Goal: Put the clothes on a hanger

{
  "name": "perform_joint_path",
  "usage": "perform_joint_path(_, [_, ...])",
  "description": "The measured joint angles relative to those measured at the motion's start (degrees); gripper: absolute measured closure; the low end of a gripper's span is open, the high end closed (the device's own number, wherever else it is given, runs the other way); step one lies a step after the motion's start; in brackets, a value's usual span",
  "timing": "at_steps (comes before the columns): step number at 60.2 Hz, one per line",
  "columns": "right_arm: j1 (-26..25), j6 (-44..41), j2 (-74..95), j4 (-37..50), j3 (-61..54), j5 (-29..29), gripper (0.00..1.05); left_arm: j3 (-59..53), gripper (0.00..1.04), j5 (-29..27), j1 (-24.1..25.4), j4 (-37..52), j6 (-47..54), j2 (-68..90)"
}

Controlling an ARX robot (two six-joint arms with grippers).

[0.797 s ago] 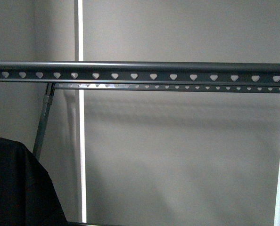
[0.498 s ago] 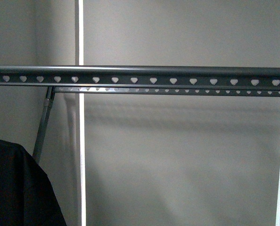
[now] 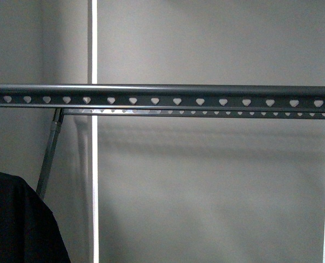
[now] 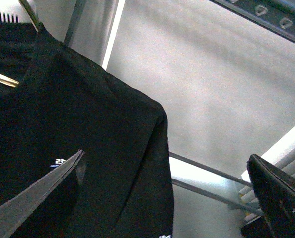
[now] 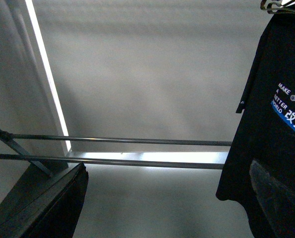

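The rack rail, punched with heart-shaped holes, runs level across the front view from 9 o'clock to 3 o'clock. A second punched rail lies just behind and below it. A grey leg slants down toward 8 o'clock. The black T-shirt fills the 7 o'clock corner, below the rail and apart from it.

Left wrist view: a wire clothes hanger shows at the shirt's collar. The left gripper is spread wide and grips nothing.

Right wrist view: the right gripper is spread wide and empty. The shirt's printed words are visible. What the wire hanger hooks onto cannot be determined.
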Motion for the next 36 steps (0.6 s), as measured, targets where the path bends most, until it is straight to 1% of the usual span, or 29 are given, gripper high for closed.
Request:
perform_joint_path(7, [0.0, 0.0, 0.0, 0.0, 0.0, 0.0, 0.07, 9.9, 0.07, -4.6, 0.5, -2.8, -10.7, 13.2])
perform_joint_path(12, [0.0, 0.0, 0.0, 0.0, 0.0, 0.0, 0.07, 15.8, 0.07, -8.5, 2.5, -6.8, -17.6, 20.5])
perform_joint_path(15, [0.0, 0.0, 0.0, 0.0, 0.0, 0.0, 0.07, 17.7, 0.07, -9.9, 3.4, -7.8, -20.1, 23.0])
perform_joint_path(24, [0.0, 0.0, 0.0, 0.0, 0.0, 0.0, 0.07, 21.8, 0.07, -12.2, 4.4, -7.0, -22.8, 28.3])
perform_joint_path(36, [0.0, 0.0, 0.0, 0.0, 0.0, 0.0, 0.07, 28.1, 0.07, -15.0, 4.1, -5.6, -23.4, 35.3])
